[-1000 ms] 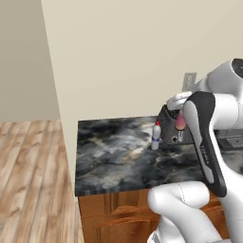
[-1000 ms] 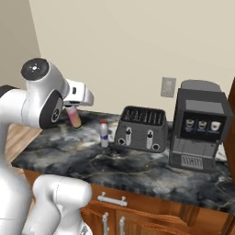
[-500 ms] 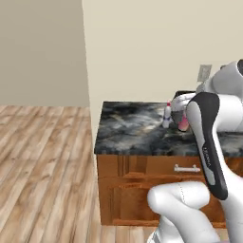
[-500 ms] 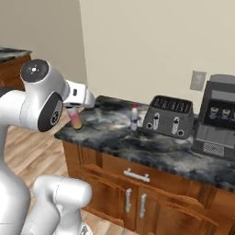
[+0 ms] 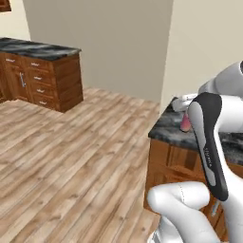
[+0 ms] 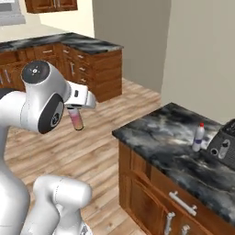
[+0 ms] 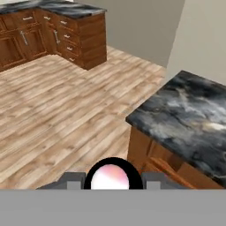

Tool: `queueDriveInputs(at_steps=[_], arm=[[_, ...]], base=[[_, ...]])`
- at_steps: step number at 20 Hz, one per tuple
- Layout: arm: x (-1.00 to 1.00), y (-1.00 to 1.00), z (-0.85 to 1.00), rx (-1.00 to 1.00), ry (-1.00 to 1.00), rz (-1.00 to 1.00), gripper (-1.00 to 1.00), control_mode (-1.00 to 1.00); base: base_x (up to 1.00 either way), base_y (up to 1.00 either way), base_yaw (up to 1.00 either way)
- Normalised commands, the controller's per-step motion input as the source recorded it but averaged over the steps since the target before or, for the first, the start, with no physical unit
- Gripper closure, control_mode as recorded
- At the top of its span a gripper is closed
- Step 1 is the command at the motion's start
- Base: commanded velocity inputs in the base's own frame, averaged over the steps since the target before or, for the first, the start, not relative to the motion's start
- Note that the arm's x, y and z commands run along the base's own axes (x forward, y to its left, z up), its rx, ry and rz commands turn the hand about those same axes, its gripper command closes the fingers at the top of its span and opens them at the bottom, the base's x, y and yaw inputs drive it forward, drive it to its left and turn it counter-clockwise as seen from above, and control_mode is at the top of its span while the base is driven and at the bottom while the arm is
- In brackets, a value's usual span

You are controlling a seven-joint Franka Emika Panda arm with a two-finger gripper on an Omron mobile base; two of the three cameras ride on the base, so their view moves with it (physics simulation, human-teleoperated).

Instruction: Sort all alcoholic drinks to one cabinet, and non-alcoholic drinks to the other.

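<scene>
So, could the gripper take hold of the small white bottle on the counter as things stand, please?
Probably not: the gripper is shut on a pink drink out over the floor, well clear of the white bottle on the counter.

Near desk at right, bare floor to its left. On desk, far right: small bottle upright, just left of toaster at frame edge. Drawers and cupboard doors under desk top. Hand out over floor, left of desk and clear of it, clamped on a drink bottle hanging below it. Second desk with drawers far left across floor, against far wall. Wall corner behind near desk. Upper cabinets above far desk.
</scene>
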Motion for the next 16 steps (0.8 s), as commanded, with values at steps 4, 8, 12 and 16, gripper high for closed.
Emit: queueDriveInputs(at_steps=[4,8,12,16], arm=[[0.00,0.00,0.00,0.00,0.00,0.00,1.00,1.00],[0.00,0.00,0.00,0.00,0.00,0.00,1.00,1.00],[0.00,0.00,0.00,0.00,0.00,0.00,1.00,1.00],[0.00,0.00,0.00,0.00,0.00,0.00,1.00,1.00]], base=[[-0.17,0.00,0.76],[-0.04,0.04,0.73],[0.00,0.04,0.70],[0.00,0.04,0.65]])
